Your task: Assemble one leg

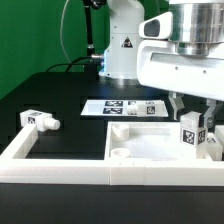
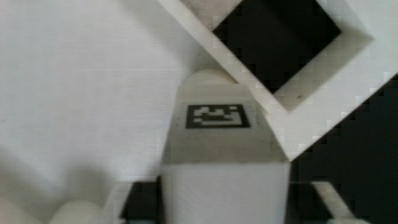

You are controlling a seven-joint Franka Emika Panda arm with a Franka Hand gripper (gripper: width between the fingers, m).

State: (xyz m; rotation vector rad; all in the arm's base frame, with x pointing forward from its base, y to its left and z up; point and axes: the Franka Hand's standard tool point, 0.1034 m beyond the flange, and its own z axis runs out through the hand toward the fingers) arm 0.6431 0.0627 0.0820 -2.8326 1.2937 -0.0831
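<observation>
1 leg [image 1: 190, 130] gripped by hand [image 1: 192, 122]

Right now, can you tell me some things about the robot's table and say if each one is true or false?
1. A leg lies on its side on the black table. True.
2. The gripper is up by the marker board. False: it is over the white panel, at the exterior view's right.
3. The gripper holds a tagged leg upright. True: the wrist view also shows that leg between the fingers.
4. The lying leg touches the panel. False: it rests apart, at the exterior view's left.
5. The marker board sits on top of the panel. False: it lies flat on the table behind it.
</observation>
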